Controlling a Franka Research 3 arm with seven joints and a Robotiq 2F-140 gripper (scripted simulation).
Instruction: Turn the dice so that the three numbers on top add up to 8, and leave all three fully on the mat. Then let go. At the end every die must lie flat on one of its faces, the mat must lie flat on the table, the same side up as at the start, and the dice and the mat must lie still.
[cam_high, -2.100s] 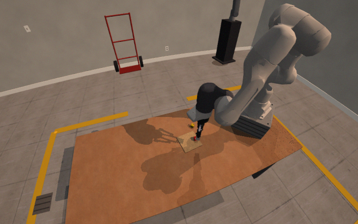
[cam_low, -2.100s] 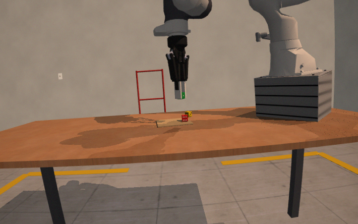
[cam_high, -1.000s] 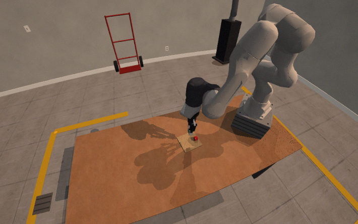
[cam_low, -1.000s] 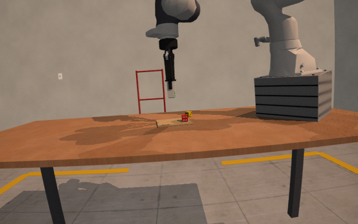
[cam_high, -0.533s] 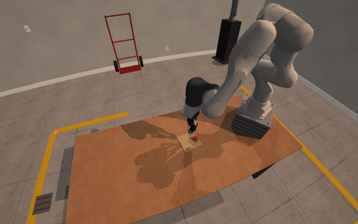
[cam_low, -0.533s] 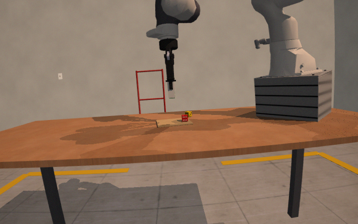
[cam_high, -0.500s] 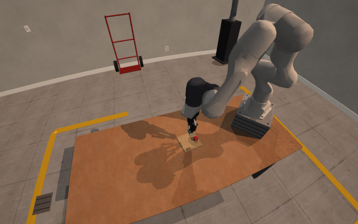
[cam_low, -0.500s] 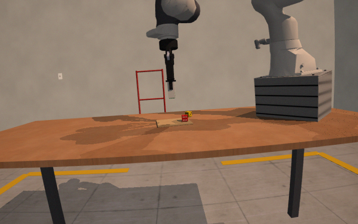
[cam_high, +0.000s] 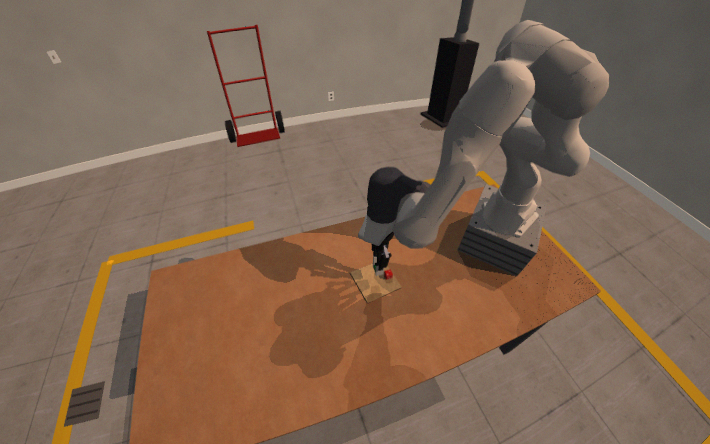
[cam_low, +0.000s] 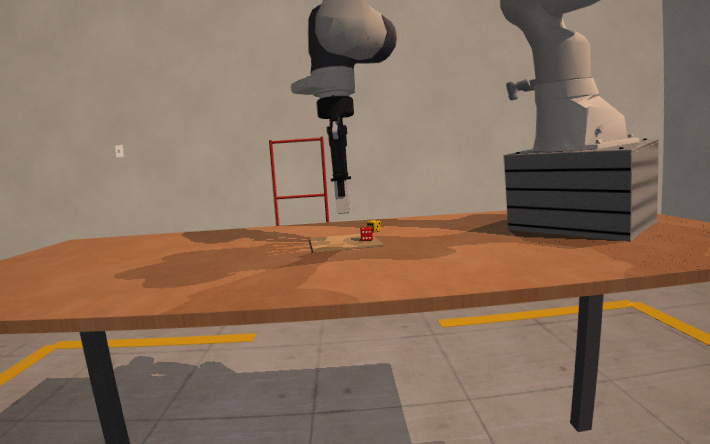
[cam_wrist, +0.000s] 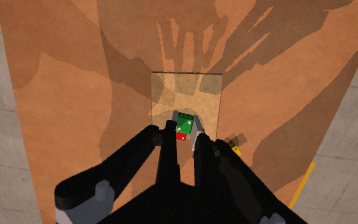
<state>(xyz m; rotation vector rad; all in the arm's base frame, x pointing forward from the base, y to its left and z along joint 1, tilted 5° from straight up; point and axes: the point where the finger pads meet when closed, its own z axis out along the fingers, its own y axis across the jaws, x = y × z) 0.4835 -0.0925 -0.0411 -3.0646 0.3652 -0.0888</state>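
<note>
Three dice are in view, and the jaws of the gripper (cam_high: 381, 267) (cam_low: 342, 204) (cam_wrist: 185, 128) are closed on the green die (cam_high: 375, 267) (cam_wrist: 184, 123), holding it between the fingertips, raised above the mat (cam_high: 370, 287) (cam_low: 335, 243) (cam_wrist: 187, 92). Below the jaws, the red die (cam_high: 387, 273) (cam_low: 365, 234) (cam_wrist: 181, 136) sits on the mat, partly hidden behind the green one in the wrist view; its side facing the exterior camera shows six pips. The yellow die (cam_low: 373, 226) (cam_wrist: 234, 148) lies off the mat on the table (cam_high: 209, 340) (cam_low: 235, 282) (cam_wrist: 60, 100), to the right of the jaws in the wrist view, partly covered by a finger linkage. The mat lies flat beneath the jaws.
</note>
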